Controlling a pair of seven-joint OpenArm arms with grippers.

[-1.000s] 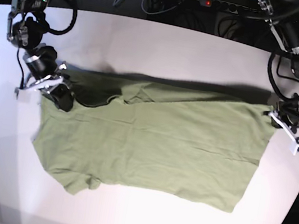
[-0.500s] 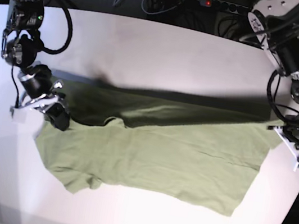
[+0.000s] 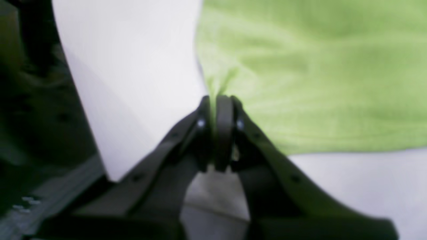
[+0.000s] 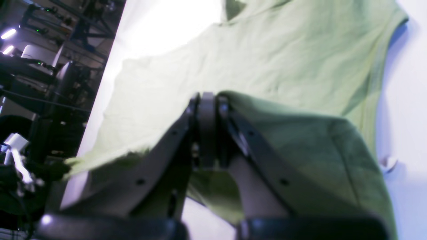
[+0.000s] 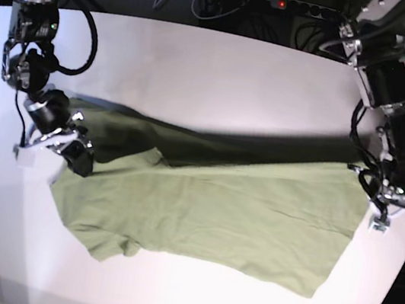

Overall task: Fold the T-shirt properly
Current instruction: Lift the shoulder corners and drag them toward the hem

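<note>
The olive-green T-shirt [image 5: 238, 219] lies spread across the white table [image 5: 215, 69], with its far edge raised and held taut between my two grippers. A dark shadow falls behind that edge. My right gripper [image 5: 77, 157] is at the view's left, shut on the shirt's corner. In the right wrist view the jaws [image 4: 206, 98] pinch a fold of the cloth [image 4: 267, 60]. My left gripper [image 5: 371, 185] is at the view's right, shut on the other corner. In the left wrist view the gripper [image 3: 220, 100] grips the shirt's edge [image 3: 317, 66] well above the table.
Cables and a power strip [image 5: 287, 3] lie behind the table's far edge. Dark equipment [image 4: 40, 83] stands beyond the table's side edge in the right wrist view. The table's right edge runs close to my left gripper.
Both grippers have carried the shirt's far edge toward the table's front. The raised edge now hangs over the lower layer, and the shadow behind it has widened.
</note>
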